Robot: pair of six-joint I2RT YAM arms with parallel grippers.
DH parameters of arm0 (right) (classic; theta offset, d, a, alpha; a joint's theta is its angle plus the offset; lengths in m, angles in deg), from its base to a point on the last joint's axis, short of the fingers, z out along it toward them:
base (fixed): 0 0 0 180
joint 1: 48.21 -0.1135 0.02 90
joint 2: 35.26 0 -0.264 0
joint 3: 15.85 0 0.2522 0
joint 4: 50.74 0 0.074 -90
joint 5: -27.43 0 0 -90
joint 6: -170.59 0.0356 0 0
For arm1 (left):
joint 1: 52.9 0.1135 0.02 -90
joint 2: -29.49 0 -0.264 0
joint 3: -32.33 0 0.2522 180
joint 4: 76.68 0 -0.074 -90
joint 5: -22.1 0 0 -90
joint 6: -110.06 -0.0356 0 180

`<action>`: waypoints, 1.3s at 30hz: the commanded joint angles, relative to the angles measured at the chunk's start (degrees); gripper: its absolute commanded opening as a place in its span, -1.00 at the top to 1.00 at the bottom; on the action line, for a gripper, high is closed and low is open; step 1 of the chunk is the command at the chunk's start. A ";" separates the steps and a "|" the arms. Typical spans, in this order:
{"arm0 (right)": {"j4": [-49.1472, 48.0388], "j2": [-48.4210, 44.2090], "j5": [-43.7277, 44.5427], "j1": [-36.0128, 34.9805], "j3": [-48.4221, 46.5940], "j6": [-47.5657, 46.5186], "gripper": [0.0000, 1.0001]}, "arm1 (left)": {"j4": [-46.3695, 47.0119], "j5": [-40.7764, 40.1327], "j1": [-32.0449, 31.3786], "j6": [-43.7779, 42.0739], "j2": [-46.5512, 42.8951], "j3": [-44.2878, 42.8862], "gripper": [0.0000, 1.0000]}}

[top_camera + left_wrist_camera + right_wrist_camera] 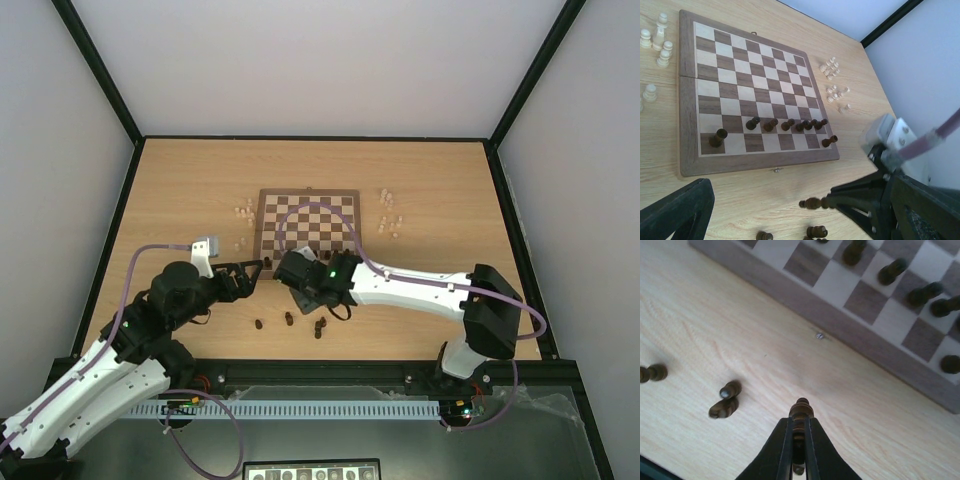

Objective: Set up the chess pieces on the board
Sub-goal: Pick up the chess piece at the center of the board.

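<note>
Grip first: my right fingers (776, 447) are pressed together on a dark piece (801, 411). Its head pokes out past the tips, over the bare surface (715, 315) just off the near border of the board (790, 290). My left fingers (675, 210) are spread wide, holding nothing, parked just off the board's near-left corner.

On the board, a line of dark men (787, 124) fills part of the second rank from the near edge, with two more on the rank closest to me. My read is that this one belongs on an open near-side square.

The piece seems to point out along the fingers rather than hang base-down, so I want the wrist rolled to bring its base under it before I descend. I'll come in from the near edge, not across the standing row: those men crowd together and a brush could topple them. Then I set the base flat, centred on the square, and part the fingers slowly. Loose dark men (725, 400) stand upright beside the near border, waiting.
</note>
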 commanded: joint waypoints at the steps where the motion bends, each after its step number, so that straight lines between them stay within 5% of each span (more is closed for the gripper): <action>1: 3.79 -2.13 1.41 2.96 -2.54 -2.38 0.87 | 0.81 -0.67 -0.26 -0.37 0.63 -0.93 -0.99; 17: -9.18 -6.47 -8.69 6.60 5.82 -2.40 0.88 | 2.82 -0.12 -0.26 -0.01 1.16 1.79 -0.99; 27: -6.27 -10.46 -15.89 11.98 2.42 -5.31 0.88 | 16.74 9.37 -0.85 1.17 1.26 12.59 -0.99; 39: -5.09 -15.92 -29.64 19.41 -0.14 -8.06 0.87 | 25.02 -0.80 -15.96 -1.27 12.69 13.01 -0.94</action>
